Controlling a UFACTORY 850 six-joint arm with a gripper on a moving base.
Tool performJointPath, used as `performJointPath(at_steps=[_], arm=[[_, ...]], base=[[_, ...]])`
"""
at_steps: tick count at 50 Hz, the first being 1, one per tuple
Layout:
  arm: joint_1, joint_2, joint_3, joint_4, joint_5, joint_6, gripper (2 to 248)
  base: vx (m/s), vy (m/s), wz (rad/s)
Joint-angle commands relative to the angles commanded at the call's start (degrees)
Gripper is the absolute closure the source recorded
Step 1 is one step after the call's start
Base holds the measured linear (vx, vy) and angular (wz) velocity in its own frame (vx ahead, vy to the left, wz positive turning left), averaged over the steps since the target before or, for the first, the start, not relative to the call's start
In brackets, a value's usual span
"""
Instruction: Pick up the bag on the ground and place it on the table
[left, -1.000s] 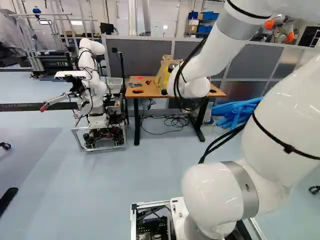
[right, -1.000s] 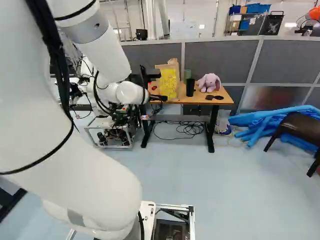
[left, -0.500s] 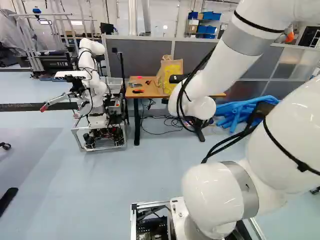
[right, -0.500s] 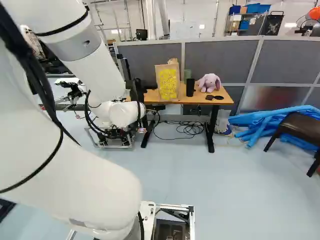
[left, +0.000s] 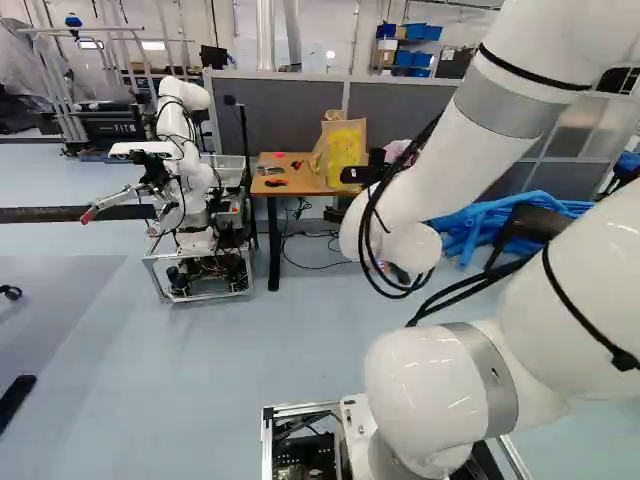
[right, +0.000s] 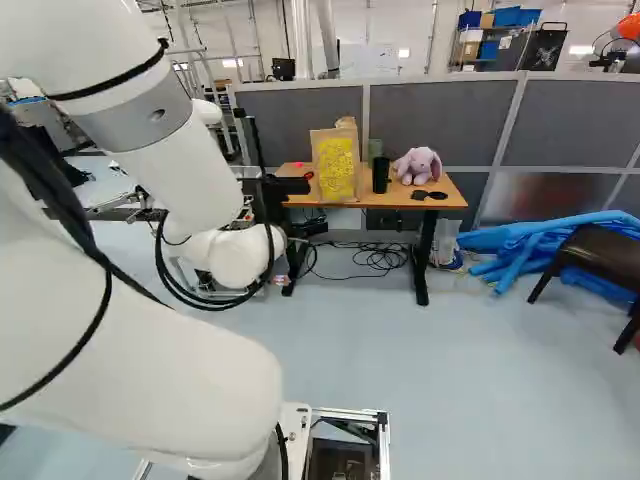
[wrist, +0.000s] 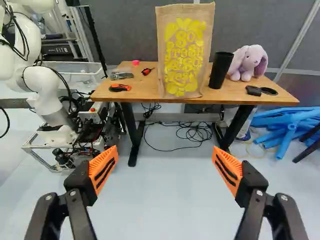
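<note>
Pincer (right: 308, 230) spread wide; bag (wrist: 185, 57) upright on table (wrist: 137, 89), long axis vertical, yellow-printed face toward wrist camera.

In the left base view the arm (left: 510, 110) hides the right end of the surface (left: 300, 183) and most of the plush rabbit (right: 418, 168); the top edge crops the arm in both base views. The right base view cuts off the chair (right: 597, 257). Another robot (left: 185, 150) is cropped in the wrist view. The inside of the bag (wrist: 184, 55) is out of sight.
</note>
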Motion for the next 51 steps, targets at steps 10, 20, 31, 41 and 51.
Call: performJointPath(at_steps=[10, 20, 31, 41, 51], arm=[[0.09, 0.76, 1.69, -0.1, 1.65, 0.0, 3], [0.14, 1.22, 2.74, -0.16, 2.68, 0.0, 3], [0.16, 1.41, 3.16, -0.19, 3.08, 0.0, 3], [0.16, 1.41, 3.16, -0.19, 3.08, 0.0, 3], [0.16, 1.41, 3.16, -0.19, 3.08, 0.0, 3]], base=[[0.0, 0.0, 0.0], [0.0, 0.0, 0.0], [0.0, 0.0, 0.0], [0.0, 0.0, 0.0], [0.0, 0.0, 0.0]])
